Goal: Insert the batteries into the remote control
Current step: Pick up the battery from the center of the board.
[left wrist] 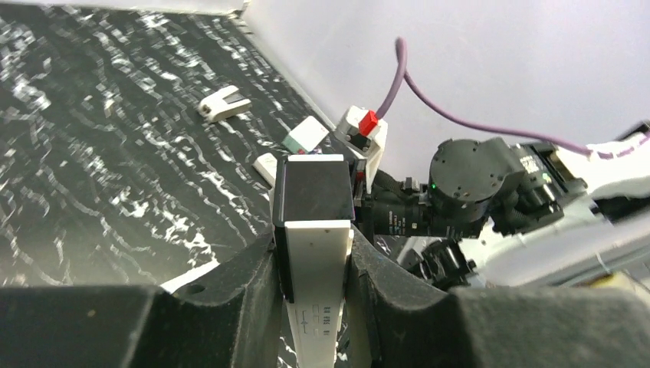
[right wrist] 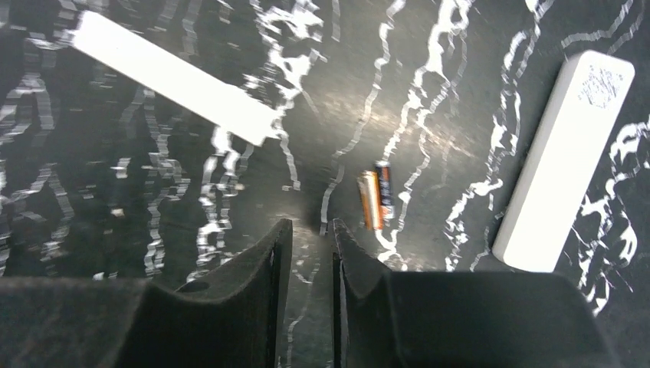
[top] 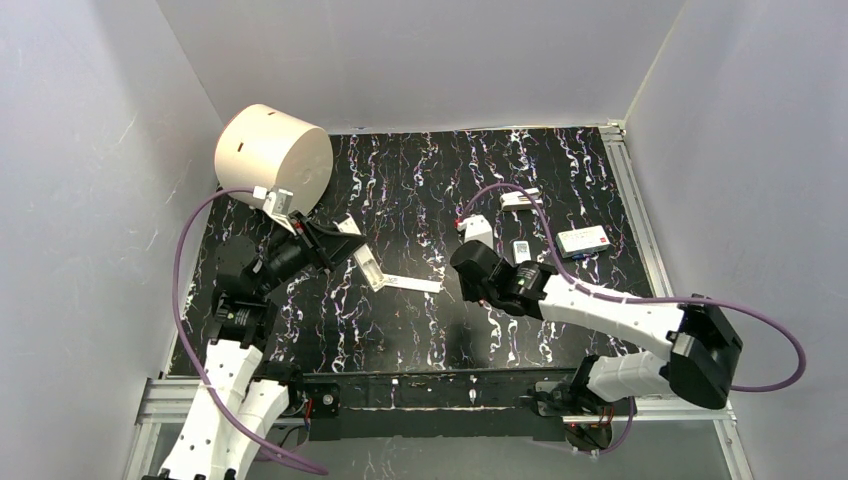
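My left gripper (left wrist: pixel 314 257) is shut on the remote control (left wrist: pixel 317 230), a slim white bar held on edge with a dark end face toward the camera. From above, the remote control (top: pixel 368 268) sticks out of the left gripper (top: pixel 335 243) toward the table's middle. Two batteries (right wrist: pixel 376 197), copper and dark, lie side by side on the black marbled table. They are just right of my right gripper (right wrist: pixel 310 228), whose fingers stand a narrow gap apart with nothing between them. From above, the right gripper (top: pixel 470 272) hides the batteries.
A plain white strip (top: pixel 412 284) lies left of the right gripper. A white bar with an embossed mark (right wrist: pixel 563 161) lies to its right. At the back stand a white drum (top: pixel 272 155), a small white piece (top: pixel 520 200) and a white box with red mark (top: pixel 583 240).
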Robot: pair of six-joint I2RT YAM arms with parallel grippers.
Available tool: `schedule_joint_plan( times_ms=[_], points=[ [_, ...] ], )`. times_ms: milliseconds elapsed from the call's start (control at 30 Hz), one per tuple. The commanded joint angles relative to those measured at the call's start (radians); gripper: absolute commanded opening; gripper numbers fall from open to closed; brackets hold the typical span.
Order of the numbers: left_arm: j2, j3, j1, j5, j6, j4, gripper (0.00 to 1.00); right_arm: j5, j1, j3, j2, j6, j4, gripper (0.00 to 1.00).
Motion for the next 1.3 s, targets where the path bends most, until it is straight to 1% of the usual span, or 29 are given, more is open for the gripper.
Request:
schedule_joint_plan(
  times_ms=[0, 133, 300, 467, 667, 867, 1067, 1267],
  points=[
    [-0.008, 0.059, -0.003, -0.193, 0.040, -0.211, 0.00, -0.012, -0.072, -0.058, 0.044, 0.042, 0.005, 0.32],
    [0.000, 0.091, -0.003, -0.236, 0.079, -0.309, 0.00, -0.089, -0.136, -0.117, 0.068, 0.037, 0.057, 0.31],
    [-0.004, 0.123, -0.003, -0.329, 0.141, -0.447, 0.00, -0.128, -0.179, -0.142, 0.098, 0.022, 0.096, 0.30],
    [-0.015, 0.114, -0.003, -0.301, 0.151, -0.445, 0.00, -0.147, -0.210, -0.143, 0.143, 0.000, 0.122, 0.28],
    [-0.009, 0.114, -0.003, -0.289, 0.152, -0.447, 0.00, -0.134, -0.230, -0.122, 0.182, -0.026, 0.134, 0.22],
    [-0.009, 0.115, -0.003, -0.291, 0.161, -0.455, 0.00, -0.139, -0.231, -0.116, 0.200, -0.039, 0.142, 0.21],
    [-0.008, 0.109, -0.003, -0.285, 0.159, -0.453, 0.00, -0.141, -0.232, -0.107, 0.196, -0.044, 0.129, 0.21],
    [-0.006, 0.106, -0.003, -0.269, 0.163, -0.444, 0.00, -0.147, -0.231, -0.088, 0.169, -0.045, 0.102, 0.26]
  ],
)
